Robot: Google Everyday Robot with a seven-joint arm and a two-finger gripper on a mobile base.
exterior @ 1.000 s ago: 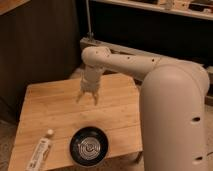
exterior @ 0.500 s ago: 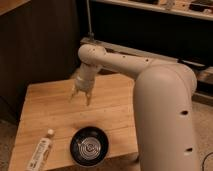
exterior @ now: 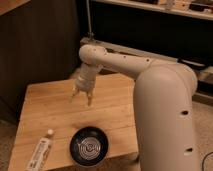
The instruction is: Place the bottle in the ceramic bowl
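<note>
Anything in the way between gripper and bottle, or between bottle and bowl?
Nothing visible. The open gripper hangs over the middle of the table; the bottle lies by the near edge, the ceramic bowl beside it, apart.

Warm, dim indoor light, perhaps from overhead: the pale arm (exterior: 160, 95) is the brightest thing, while the space behind the table (exterior: 45, 107) sinks to near black. The gripper (exterior: 82, 99), fingers spread, hangs over the table's middle with a soft outline. A faint sheen rings the bowl (exterior: 89, 146). The whole view is grainy and blurred.
</note>
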